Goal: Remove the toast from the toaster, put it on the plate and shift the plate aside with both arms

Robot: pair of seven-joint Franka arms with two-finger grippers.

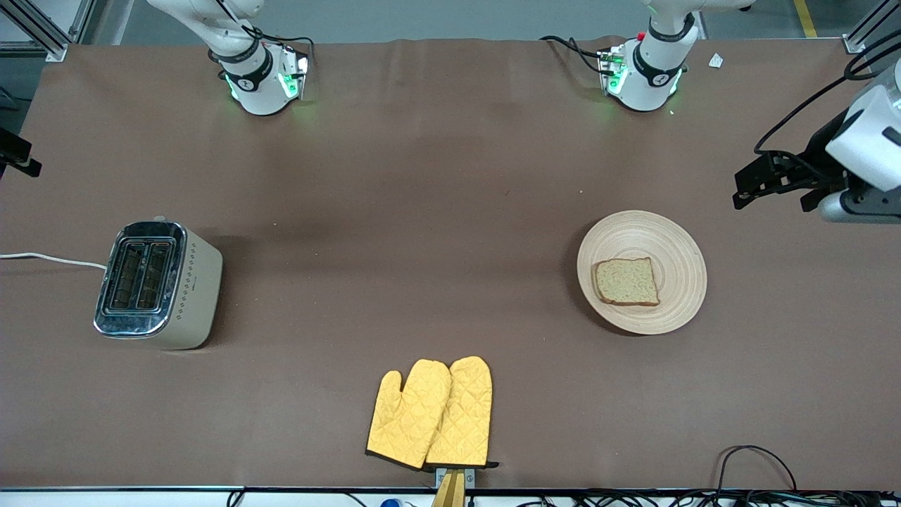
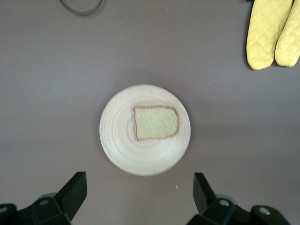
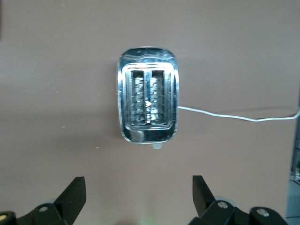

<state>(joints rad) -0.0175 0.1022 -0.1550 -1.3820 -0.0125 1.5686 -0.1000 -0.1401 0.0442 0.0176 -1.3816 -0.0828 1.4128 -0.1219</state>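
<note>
Logging the scene from the biggest item down, with the plate as my reference mark. Brown table (image 1: 422,211) carries everything.

Both my arms are up in the air. Left arm comes in from the left-arm end of the table; my left gripper (image 1: 767,184) hangs over bare cloth just off the plate's rim, toward that same end. In the left wrist view its fingers (image 2: 75,187) stand wide apart, nothing between them, left gripper (image 2: 139,190) looking straight down on the plate. My right gripper (image 3: 139,192) is likewise spread wide and empty, hanging over the toaster; only part of it shows in the front view.

Toaster (image 1: 158,285): two-slot, chrome top, cream sides, upright, well apart from the plate at the right arm's end of the table. Both slots look empty in the right wrist view (image 3: 149,101). A white cord (image 1: 49,259) runs from it off the table edge.

Plate (image 1: 642,282): round, light wood, ring grain, flat on the cloth, toward the left arm's end.

Oven mitts (image 1: 431,414): yellow quilted pair, side by side and overlapping, nearer to the front camera than the plate and toward the toaster from it.

Toast (image 1: 626,282): one slice, lying flat on the plate, touching nothing else, slightly off the plate's centre.
</note>
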